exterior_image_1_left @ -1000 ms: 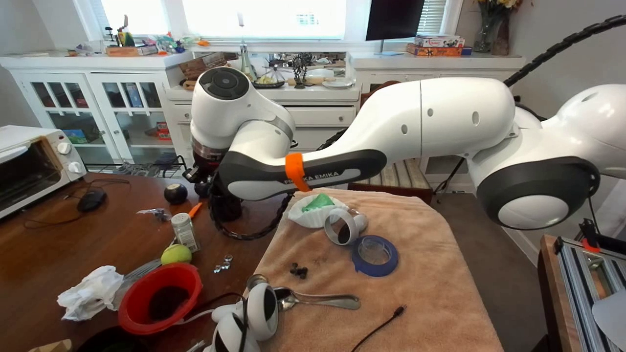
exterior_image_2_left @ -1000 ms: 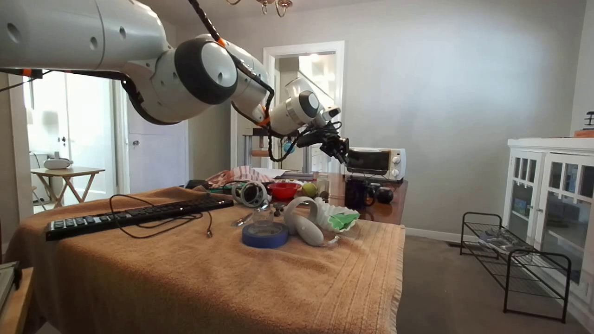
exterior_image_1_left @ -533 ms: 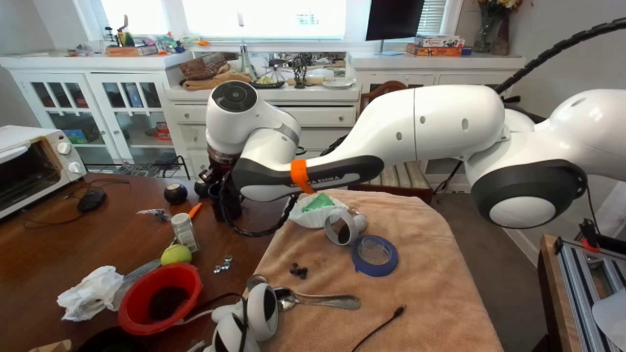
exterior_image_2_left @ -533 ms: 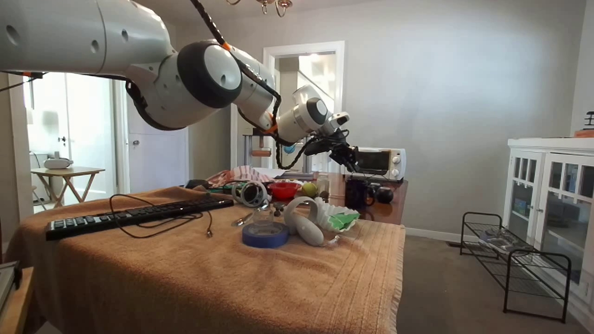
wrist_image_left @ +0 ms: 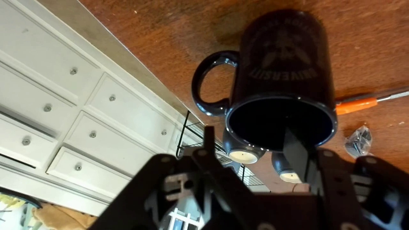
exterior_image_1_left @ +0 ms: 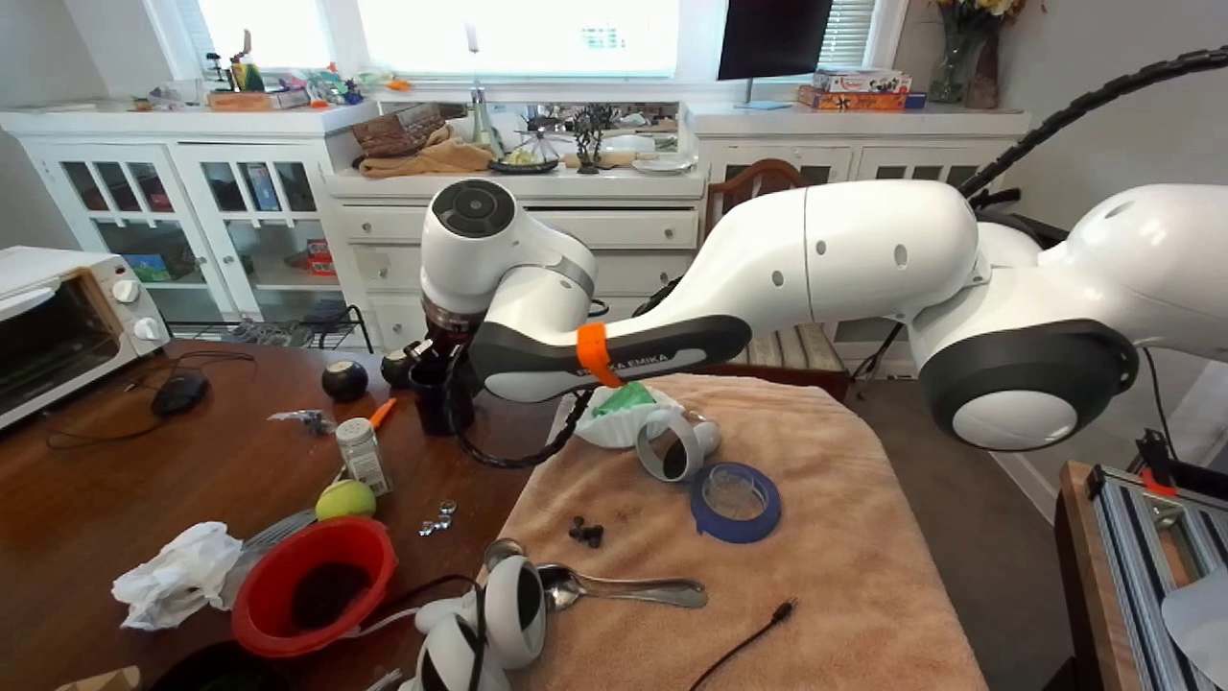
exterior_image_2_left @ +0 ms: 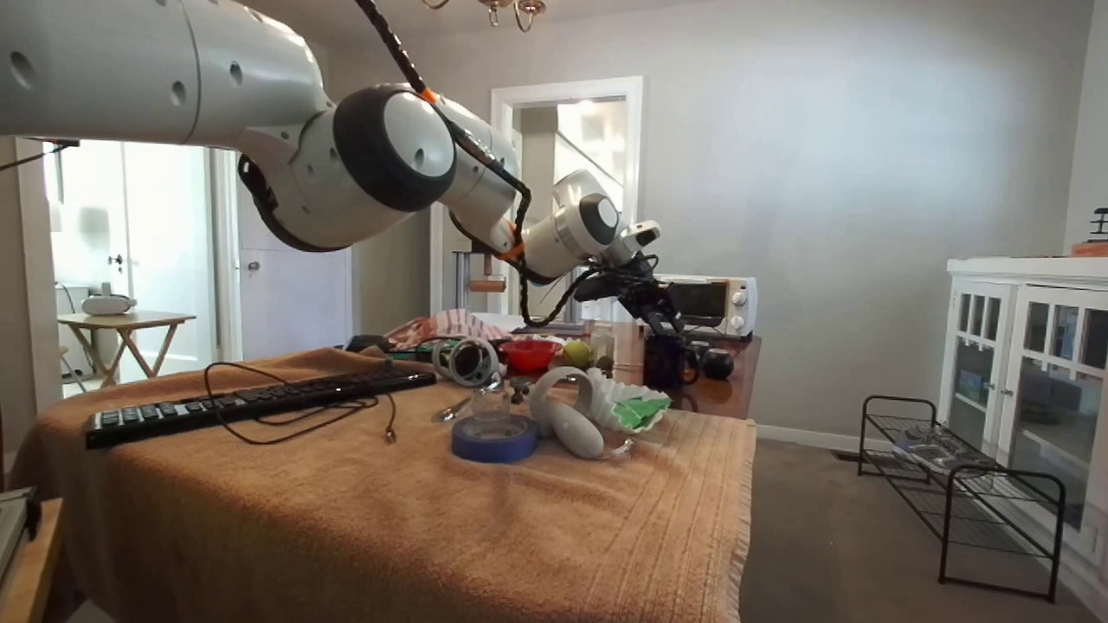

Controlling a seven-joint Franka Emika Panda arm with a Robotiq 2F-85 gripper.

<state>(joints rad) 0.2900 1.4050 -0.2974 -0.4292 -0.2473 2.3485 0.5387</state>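
The gripper (wrist_image_left: 249,134) has come down to the dark mug (wrist_image_left: 284,60), upper right of centre in the wrist view, bringing it within reach; jaws about half parted, gripping nothing, 1 fingertip (wrist_image_left: 295,153) apparently inside.

"What sort of place are we in?"

"A home, and it looks to us like a dining room: beyond the wooden table (exterior_image_1_left: 77,499) we see white glass-door cabinets (exterior_image_1_left: 203,230), drawers (exterior_image_1_left: 633,228) and a bright window (exterior_image_1_left: 518,34)."

"What else tells us so?"

"We spot a toaster oven (exterior_image_1_left: 58,317) on the table, a striped chair (exterior_image_1_left: 794,349) near it, a vase of flowers (exterior_image_1_left: 953,69) well beyond it, and a ceiling lamp (exterior_image_2_left: 526,10) hanging higher than it."
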